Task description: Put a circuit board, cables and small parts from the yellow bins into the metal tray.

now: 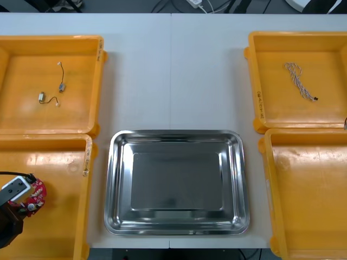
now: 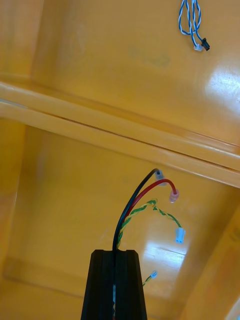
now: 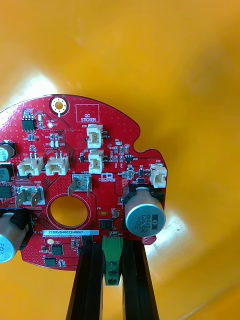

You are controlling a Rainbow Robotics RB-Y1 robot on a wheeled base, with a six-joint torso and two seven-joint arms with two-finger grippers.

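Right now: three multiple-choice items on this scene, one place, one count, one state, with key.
1. Where is the round red circuit board? A in the shiny metal tray B at the near-left yellow bin, in the left gripper C on the light table
2. Small metal parts in the far-left yellow bin? A two B four C none
3. The right gripper? A open B shut on nothing C shut on black, red and green-yellow cables
Key: B, its fingers clamp the board's green connector; A, two lie there; C, cables rise between its fingers.
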